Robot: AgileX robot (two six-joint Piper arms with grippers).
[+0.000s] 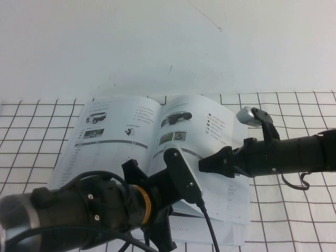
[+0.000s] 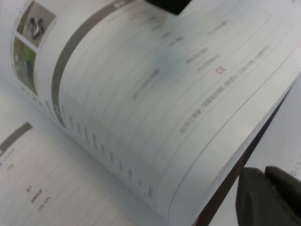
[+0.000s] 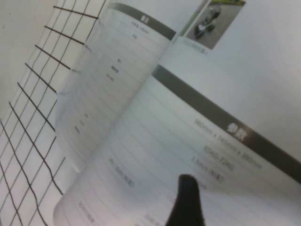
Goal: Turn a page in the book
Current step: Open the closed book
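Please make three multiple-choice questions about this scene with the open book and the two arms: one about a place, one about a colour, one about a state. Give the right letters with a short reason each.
1. Where is the right gripper?
A. over the book's right-hand side
B. on the bare table left of the book
C. off the table

2. What colour is the band above the table on the page?
A. red
B. grey
C. green

3. In what state is the book?
A. shut
B. open, all pages flat
C. open, one page bowed up

Answers:
1 A, the high view shows it there, and the left gripper beside it.
2 B, both wrist views show a grey band.
3 C, the page curves above the sheets under it.
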